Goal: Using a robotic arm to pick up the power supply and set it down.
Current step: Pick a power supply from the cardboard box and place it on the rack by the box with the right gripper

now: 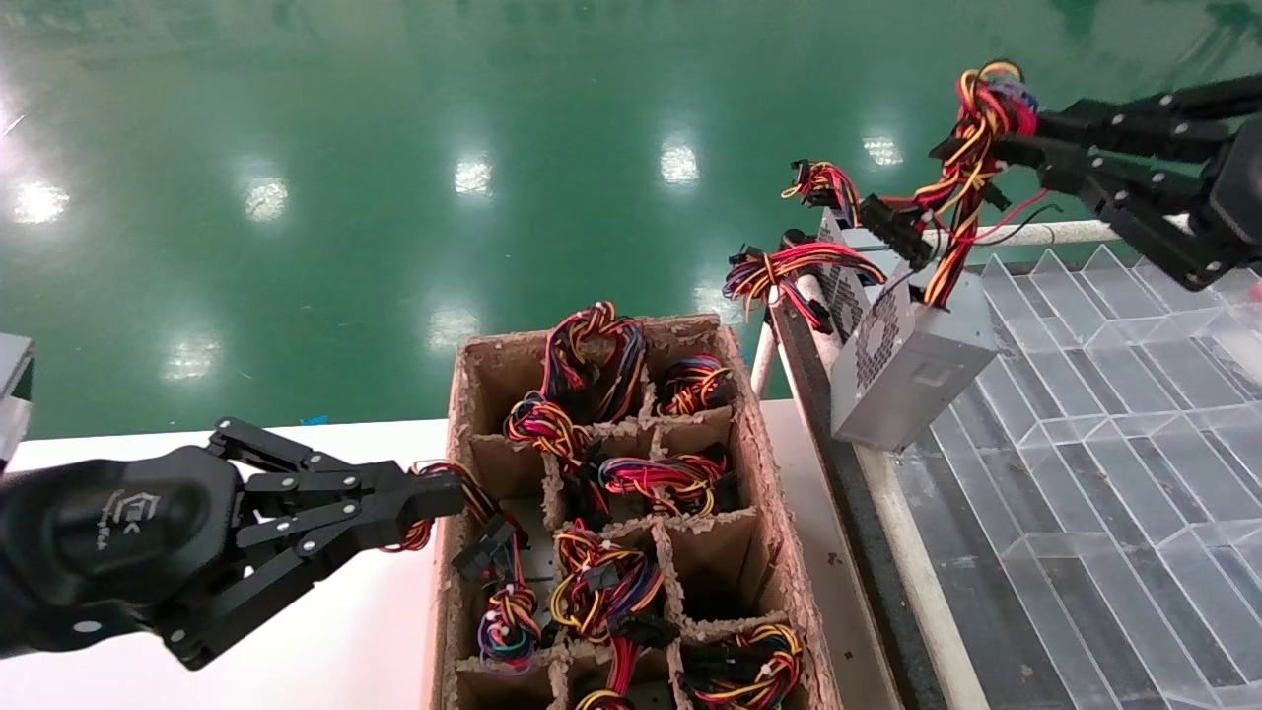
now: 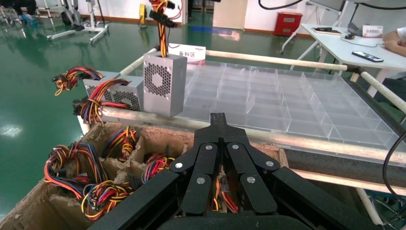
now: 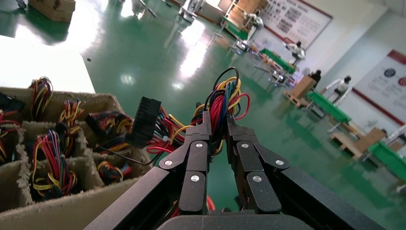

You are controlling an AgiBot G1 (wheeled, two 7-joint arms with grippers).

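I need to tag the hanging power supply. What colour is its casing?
Silver-grey metal, with one perforated vent side; the power supply shows best in the head view.

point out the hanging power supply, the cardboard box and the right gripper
power supply (image 1: 912, 365), head view, its grey side panel
cardboard box (image 1: 779, 493), head view, its right wall
right gripper (image 1: 996, 138), head view, between its fingertips on the wires

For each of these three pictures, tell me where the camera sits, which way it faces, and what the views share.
Head view: on the head, looking forward and down at the cardboard crate; both arms show, left end effector and right end effector.
Left wrist view: on the left wrist, looking past its closed fingers toward the clear tray.
Right wrist view: on the right wrist, looking along fingers clamping the wire bundle.
Shared: head and left wrist views both show the hanging power supply.
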